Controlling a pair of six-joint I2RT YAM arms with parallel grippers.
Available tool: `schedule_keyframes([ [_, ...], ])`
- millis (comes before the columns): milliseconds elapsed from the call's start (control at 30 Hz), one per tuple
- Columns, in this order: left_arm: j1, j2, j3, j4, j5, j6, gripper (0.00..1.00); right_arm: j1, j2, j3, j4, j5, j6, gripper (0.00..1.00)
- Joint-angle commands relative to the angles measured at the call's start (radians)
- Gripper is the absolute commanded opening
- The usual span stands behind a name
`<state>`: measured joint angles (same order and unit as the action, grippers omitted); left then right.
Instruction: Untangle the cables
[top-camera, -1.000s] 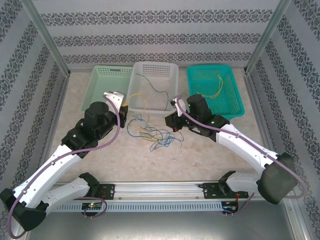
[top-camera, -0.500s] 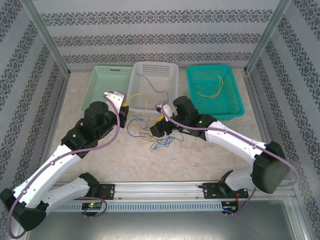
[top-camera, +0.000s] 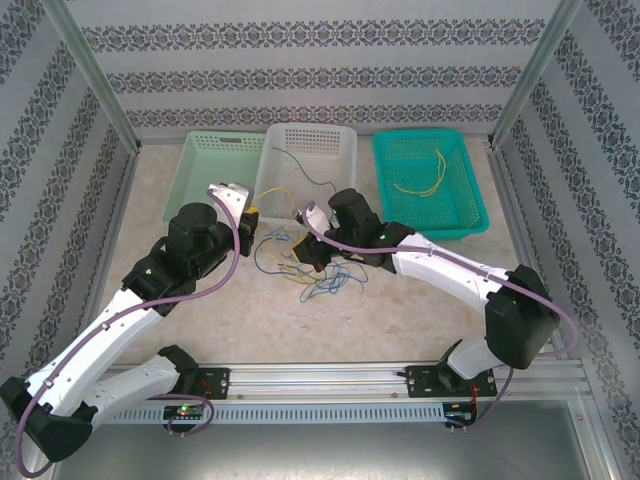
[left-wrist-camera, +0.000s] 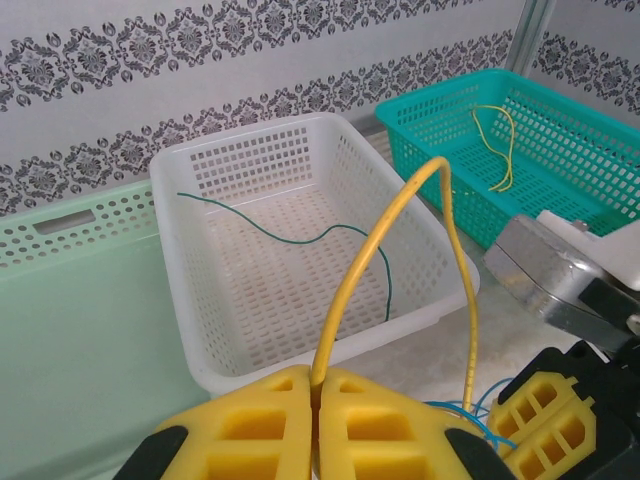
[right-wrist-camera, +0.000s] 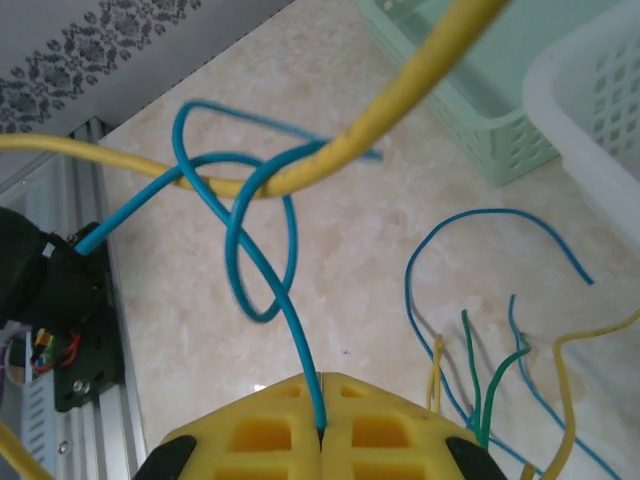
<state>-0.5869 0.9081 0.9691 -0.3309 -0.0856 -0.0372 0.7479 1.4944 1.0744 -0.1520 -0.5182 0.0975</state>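
White shells, black joints and purple cables (top-camera: 228, 272) clothe my arms (top-camera: 110, 320). Yellow latticed pads (left-wrist-camera: 250, 420) tip my left gripper (left-wrist-camera: 315, 378) and right gripper (right-wrist-camera: 322, 432).

**Item 1, your left arm** (top-camera: 120, 320): white links rise from the base at lower left. The elbow is bent and the black wrist angles up and inward.

**Item 2, your left gripper** (left-wrist-camera: 315, 385): yellow pads are pressed flat together, with a yellow cable (left-wrist-camera: 340, 300) pinched in the seam.

**Item 3, your right arm** (top-camera: 450, 268): it reaches from lower right across toward centre, forearm nearly level.

**Item 4, your right gripper** (right-wrist-camera: 320, 425): pads are closed tight on a blue cable (right-wrist-camera: 300, 345), near the left gripper.
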Motion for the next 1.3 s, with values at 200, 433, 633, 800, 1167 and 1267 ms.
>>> schedule_keyframes([
  [200, 0.025, -0.020, 0.014, -0.040, -0.133, 0.022, 0.07, -0.094, -0.346, -0.151, -0.021, 0.107, 0.039, 0.00],
  [433, 0.043, 0.000, 0.019, -0.052, -0.175, 0.025, 0.06, -0.236, -0.563, -0.251, -0.139, 0.180, 0.083, 0.00],
  [633, 0.062, -0.003, 0.029, -0.082, -0.202, 0.025, 0.06, -0.384, -0.690, -0.301, -0.156, 0.176, 0.144, 0.00],
  [800, 0.068, -0.004, 0.026, -0.059, -0.146, 0.015, 0.06, -0.396, -0.673, -0.293, -0.168, 0.087, 0.169, 0.00],
  [1167, 0.068, -0.019, 0.020, 0.026, -0.010, -0.009, 0.06, -0.273, -0.348, -0.369, -0.178, 0.183, 0.256, 0.14],
  [1267, 0.068, -0.026, 0.010, 0.044, 0.012, -0.024, 0.06, -0.271, -0.290, -0.359, -0.169, 0.228, 0.261, 0.60],
])
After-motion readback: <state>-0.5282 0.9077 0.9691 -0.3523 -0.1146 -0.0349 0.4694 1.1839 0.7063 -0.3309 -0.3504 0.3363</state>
